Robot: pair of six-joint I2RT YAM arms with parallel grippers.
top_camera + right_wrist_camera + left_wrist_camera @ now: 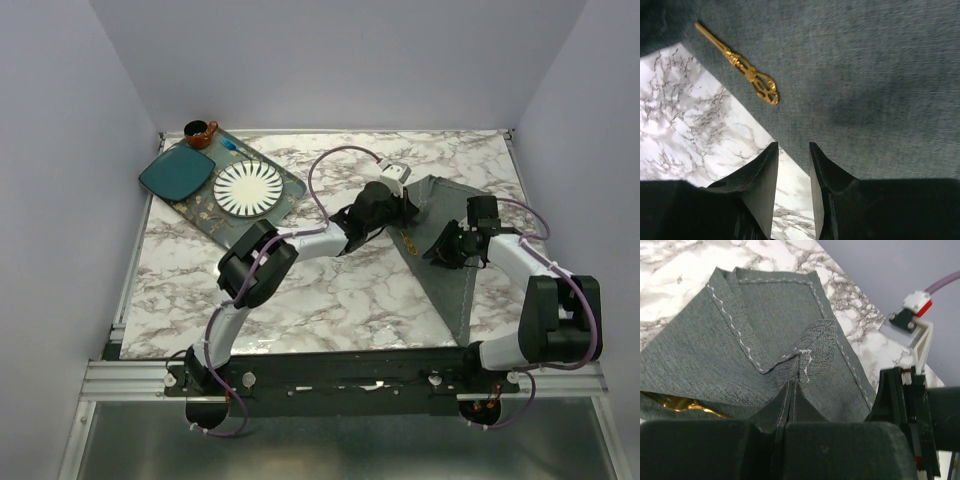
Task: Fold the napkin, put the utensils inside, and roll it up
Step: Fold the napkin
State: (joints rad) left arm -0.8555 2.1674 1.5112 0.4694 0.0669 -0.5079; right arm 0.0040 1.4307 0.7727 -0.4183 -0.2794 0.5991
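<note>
Well, the marble table (330, 300) lies under me, and the dark grey napkin (455, 290) sits on its right half, folded into a triangle. My left gripper (791, 389) is clamped tight on a puckered fold of that cloth. My right gripper (793, 150) hovers over the napkin's edge, jaws partly apart, holding nothing. A thin gold utensil (742, 67) lies on the cloth near that edge

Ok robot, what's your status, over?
Left jaws shut on a napkin fold. Right jaws open over napkin edge, empty. Gold utensil lying on napkin. Nothing in the way.
</note>
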